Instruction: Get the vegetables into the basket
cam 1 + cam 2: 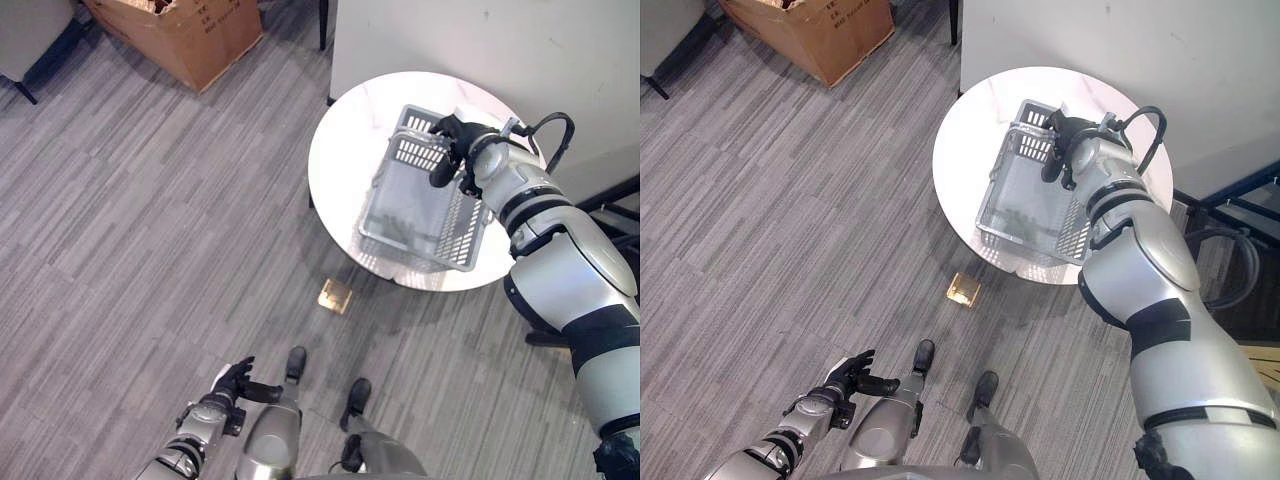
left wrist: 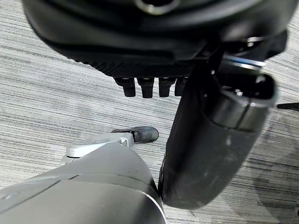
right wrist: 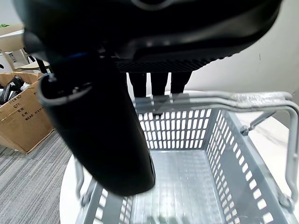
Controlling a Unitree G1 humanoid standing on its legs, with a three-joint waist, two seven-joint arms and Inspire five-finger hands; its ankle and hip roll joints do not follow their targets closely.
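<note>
A grey basket (image 1: 425, 200) sits on the round white surface (image 1: 345, 150), which stands against a pale wall (image 1: 450, 40). The basket lies slanted, one end toward the wall, the other toward the surface's near edge. A dark greenish patch lies on the basket's floor at its near end; too small to tell what it is, or whether there's anything in the basket. In the right wrist view a hint of green shows at the basket bottom too.

Right robot hand (image 1: 452, 140) is at the basket's wall-side end, over the rim. Fingers (image 3: 159, 86) are straight, pointing down just at the folded handles (image 3: 243, 100) that lie across that end; thumb (image 3: 103, 140) hangs apart over the basket's inside. Whether the fingertips touch the handle or just hover by it, can't tell. Nothing pinched, hand relaxed and spread.

Left robot hand (image 1: 238, 382) is well away from the basket, low over the grey striped floor (image 1: 150, 220), off the surface's near side. Fingers (image 2: 147, 86) loosely out, thumb (image 2: 210, 140) apart, holding nothing.

On the floor betw. the basket side and the left robot hand lies a small brass-coloured floor plate (image 1: 334, 295). A cardboard box (image 1: 185, 30) stands on the floor well to the left of the basket, far side of the room. A dark chair leg (image 1: 20, 90) shows beyond that box.
</note>
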